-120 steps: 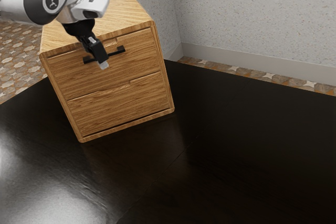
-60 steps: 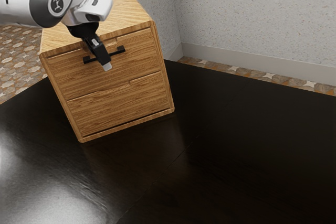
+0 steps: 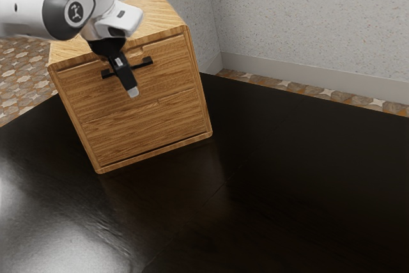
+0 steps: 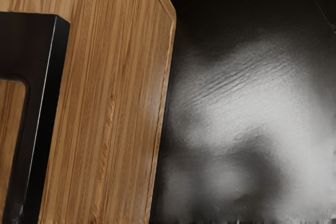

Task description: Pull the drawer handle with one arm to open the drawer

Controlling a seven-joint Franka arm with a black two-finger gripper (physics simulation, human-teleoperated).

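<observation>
Speckled grey walls (image 3: pixel 307 11), pale baseboard (image 3: pixel 307 73), patterned tiles (image 3: pixel 19 94), glossy black surface (image 3: pixel 287 190).

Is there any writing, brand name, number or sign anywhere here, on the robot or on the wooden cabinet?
No readable words or numbers anywhere.
On the white arm's grey round joint cap: a small white emblem, too small to read.
On the light wooden two-drawer cabinet, its black bar handle and the dark glossy surface: no text.
</observation>
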